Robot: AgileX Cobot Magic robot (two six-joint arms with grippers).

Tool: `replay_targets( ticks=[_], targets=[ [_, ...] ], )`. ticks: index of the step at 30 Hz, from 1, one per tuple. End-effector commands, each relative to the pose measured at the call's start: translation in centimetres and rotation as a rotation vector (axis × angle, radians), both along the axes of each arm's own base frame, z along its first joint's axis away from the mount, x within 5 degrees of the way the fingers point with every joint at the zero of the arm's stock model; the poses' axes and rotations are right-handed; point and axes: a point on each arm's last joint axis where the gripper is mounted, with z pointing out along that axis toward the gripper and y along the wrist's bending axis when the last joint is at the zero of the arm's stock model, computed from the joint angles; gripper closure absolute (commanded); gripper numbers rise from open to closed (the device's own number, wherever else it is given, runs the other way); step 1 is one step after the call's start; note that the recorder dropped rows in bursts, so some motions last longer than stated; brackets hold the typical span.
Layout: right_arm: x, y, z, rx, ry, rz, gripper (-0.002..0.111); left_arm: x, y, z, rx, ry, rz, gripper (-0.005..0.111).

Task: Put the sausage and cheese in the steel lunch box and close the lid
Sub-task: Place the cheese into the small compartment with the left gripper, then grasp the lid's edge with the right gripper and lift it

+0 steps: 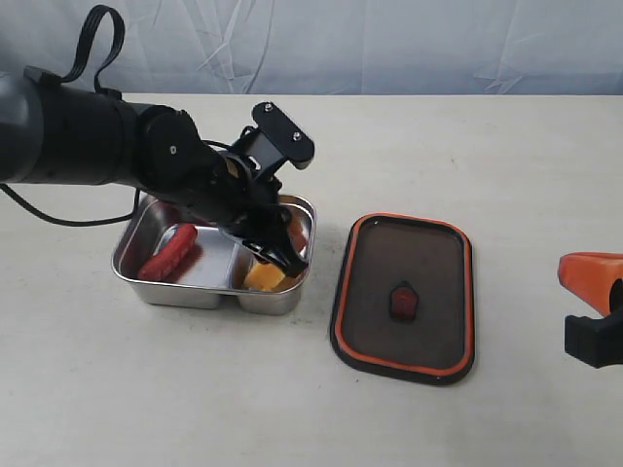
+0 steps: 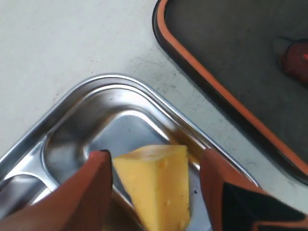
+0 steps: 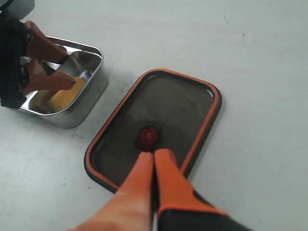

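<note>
The cheese (image 1: 265, 278), in the exterior view, lies in the steel lunch box (image 1: 185, 292), on the side near the lid (image 1: 428, 263). Left wrist view: left gripper (image 2: 155, 159) jaws wide around it; it seems light, firm, best held by flat sides. Right wrist view: right gripper (image 3: 153, 155) jaws closed.

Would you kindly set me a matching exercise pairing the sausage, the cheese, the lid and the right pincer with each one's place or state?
1. sausage
2. cheese
3. lid
4. right pincer

A. shut
B. on the table beside the steel lunch box
C. within the open left pincer
D. in the box compartment farther from the lid

Pairs: 1-D, 2-C, 3-B, 4-A
</note>
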Motion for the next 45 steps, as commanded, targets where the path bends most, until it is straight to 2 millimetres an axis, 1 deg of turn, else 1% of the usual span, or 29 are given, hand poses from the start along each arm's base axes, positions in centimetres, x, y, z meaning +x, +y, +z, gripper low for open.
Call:
replay_targets(
  ticks=[1, 3, 4, 6, 8, 9, 12, 15, 16, 19, 21, 23, 26, 30, 35, 38, 40, 44, 45],
  targets=[
    [0.0, -0.2, -0.1, -0.011, -0.008, -0.006, 0.109, 0.0, 0.0, 0.2, 0.005, 0.004, -0.004, 0.056],
    [0.0, -0.2, -0.1, -0.011, -0.008, -0.006, 0.109, -0.1, 0.1, 0.6, 0.012, -0.006, -0.016, 0.06],
    [0.0, -0.2, -0.1, -0.013, -0.007, -0.006, 0.109, -0.2, 0.2, 0.9, 0.013, -0.01, -0.02, 0.065],
    [0.0, -0.2, -0.1, -0.012, 0.001, -0.013, 0.109, -0.4, 0.4, 1.7, 0.012, -0.019, -0.029, 0.082],
    [0.0, -0.4, -0.2, -0.014, 0.017, -0.031, 0.109, -0.7, 0.6, 3.0, -0.003, -0.042, -0.032, 0.101],
    [0.0, -0.4, -0.3, -0.014, 0.024, -0.039, 0.109, -0.8, 0.7, 3.5, -0.005, -0.059, -0.039, 0.106],
    [0.0, -0.5, -0.3, -0.009, 0.036, -0.064, 0.109, -1.3, 1.3, 5.8, -0.031, -0.111, -0.03, 0.107],
    [0.1, -0.7, -0.4, 0.01, 0.05, -0.099, 0.109, -1.5, 2.5, 8.0, -0.071, -0.133, 0.037, 0.107],
    [0.1, -0.8, -0.4, 0.017, 0.057, -0.126, 0.109, -1.6, 3.2, 8.8, -0.081, -0.135, 0.073, 0.107],
    [0.3, -1.5, -0.5, 0.018, 0.086, -0.228, 0.109, -2.2, 4.9, 10.4, -0.085, -0.129, 0.134, 0.107],
    [0.4, -1.9, -0.6, 0.003, 0.104, -0.288, 0.109, -2.9, 5.7, 11.2, -0.077, -0.121, 0.14, 0.107],
    [0.6, -2.0, -0.3, -0.02, 0.117, -0.324, 0.109, -4.1, 6.4, 11.9, -0.078, -0.121, 0.137, 0.107],
    [1.2, -1.4, 0.6, -0.032, 0.128, -0.33, 0.109, -5.9, 7.3, 12.5, -0.138, -0.102, 0.158, 0.107],
    [2.9, 0.2, 1.8, -0.107, 0.15, -0.325, 0.109, -8.7, 8.5, 12.6, -0.229, -0.055, 0.191, 0.107],
    [6.5, 3.1, 2.1, -0.238, 0.192, -0.303, 0.109, -11.6, 10.0, 12.3, -0.309, -0.039, 0.217, 0.107],
    [9.0, 4.6, 1.5, -0.296, 0.258, -0.282, 0.109, -13.3, 11.0, 12.3, -0.338, -0.045, 0.218, 0.107],
    [10.6, 5.1, 0.8, -0.32, 0.313, -0.27, 0.109, -14.1, 11.4, 12.4, -0.353, -0.055, 0.216, 0.107],
    [14.3, 5.2, -0.9, -0.358, 0.429, -0.256, 0.109, -15.5, 12.2, 12.8, -0.402, -0.075, 0.217, 0.107],
    [14.9, 5.1, -1.3, -0.366, 0.454, -0.249, 0.109, -15.7, 12.4, 12.9, -0.409, -0.078, 0.216, 0.107]
  ],
)
